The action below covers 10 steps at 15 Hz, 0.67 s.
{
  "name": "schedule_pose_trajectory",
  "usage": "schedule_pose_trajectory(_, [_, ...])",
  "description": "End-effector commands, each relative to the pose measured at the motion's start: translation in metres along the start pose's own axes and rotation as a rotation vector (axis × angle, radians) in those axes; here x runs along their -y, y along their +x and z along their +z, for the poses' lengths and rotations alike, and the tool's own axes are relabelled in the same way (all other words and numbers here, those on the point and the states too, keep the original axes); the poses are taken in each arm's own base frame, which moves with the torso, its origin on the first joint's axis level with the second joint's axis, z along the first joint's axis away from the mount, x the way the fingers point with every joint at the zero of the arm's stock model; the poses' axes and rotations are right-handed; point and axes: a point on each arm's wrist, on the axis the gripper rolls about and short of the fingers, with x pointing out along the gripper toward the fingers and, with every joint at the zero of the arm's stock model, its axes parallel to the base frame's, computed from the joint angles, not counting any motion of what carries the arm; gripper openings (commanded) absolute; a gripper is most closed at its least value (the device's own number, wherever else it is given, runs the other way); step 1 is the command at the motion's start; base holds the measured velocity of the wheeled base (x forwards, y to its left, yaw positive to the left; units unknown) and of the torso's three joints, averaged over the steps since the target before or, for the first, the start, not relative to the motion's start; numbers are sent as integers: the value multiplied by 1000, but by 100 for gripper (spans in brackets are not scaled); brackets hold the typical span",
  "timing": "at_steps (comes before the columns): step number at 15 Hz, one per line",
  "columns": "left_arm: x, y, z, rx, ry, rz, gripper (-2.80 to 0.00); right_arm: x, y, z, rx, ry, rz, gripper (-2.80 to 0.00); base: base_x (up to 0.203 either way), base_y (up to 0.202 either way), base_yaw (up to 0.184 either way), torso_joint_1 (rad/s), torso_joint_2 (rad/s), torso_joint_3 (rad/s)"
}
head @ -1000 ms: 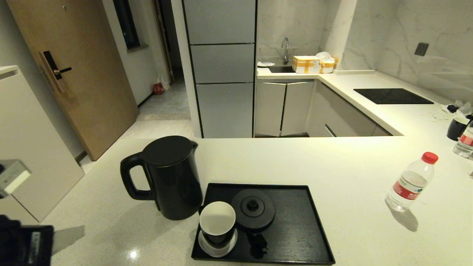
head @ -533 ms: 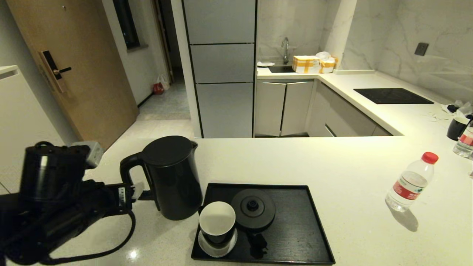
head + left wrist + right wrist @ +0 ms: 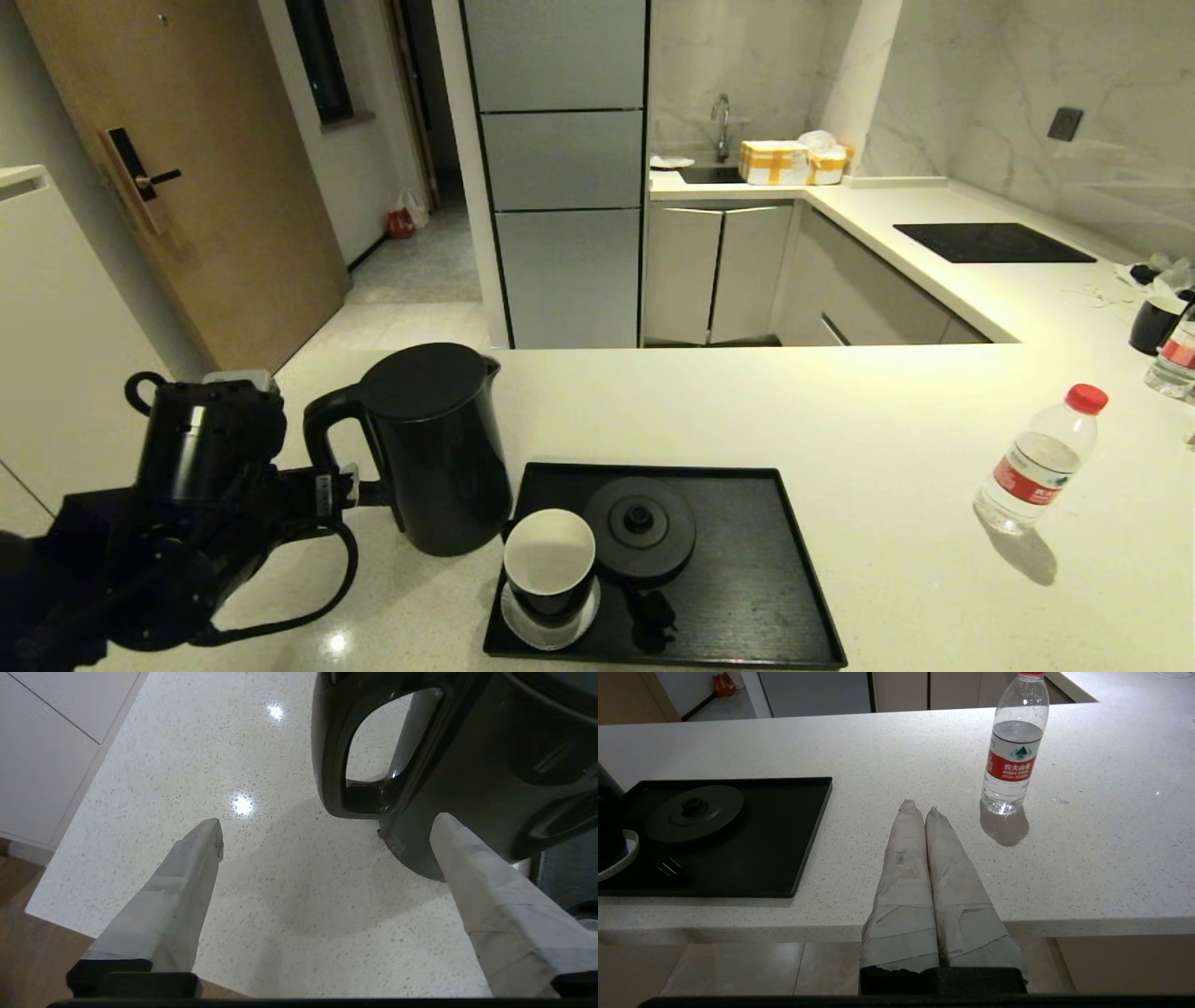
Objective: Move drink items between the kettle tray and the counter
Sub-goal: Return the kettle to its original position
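Observation:
The tall black kettle stands on the cream counter, just left of the black tray. My left gripper is at the foot of its loop handle. In the left wrist view the gripper is open, with only counter between its fingers and one fingertip in front of the kettle's body. The black cup sits on the tray's near left corner. The red-capped bottle stands on the counter at right. My right gripper is shut and empty at the counter's near edge, left of the bottle.
The round kettle base disc and its plug lie on the tray, and a white saucer sits under the cup. Another cup and bottle stand far right. The counter's left edge is close to my left arm.
My left arm has come up from the lower left corner and moved right, bringing its gripper to the kettle's handle. Kettle, cup and bottle have not moved.

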Motion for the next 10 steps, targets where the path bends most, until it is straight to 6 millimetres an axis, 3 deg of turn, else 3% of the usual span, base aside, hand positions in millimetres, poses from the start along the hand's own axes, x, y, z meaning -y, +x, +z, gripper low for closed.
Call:
schedule_pose_trajectory(1, [8,14,-7,-20,13,8,0,0,0,-1,-3,0,0,-280,0,0,0,0,0,0])
schedule_pose_trajectory(6, [12,34,-16,32,-1,22,0,0,0,-1,-3,0,0,-280,0,0,0,0,0,0])
schedule_pose_trajectory(10, [3,29,-19,52,-2,77,0,0,0,-1,-3,0,0,-280,0,0,0,0,0,0])
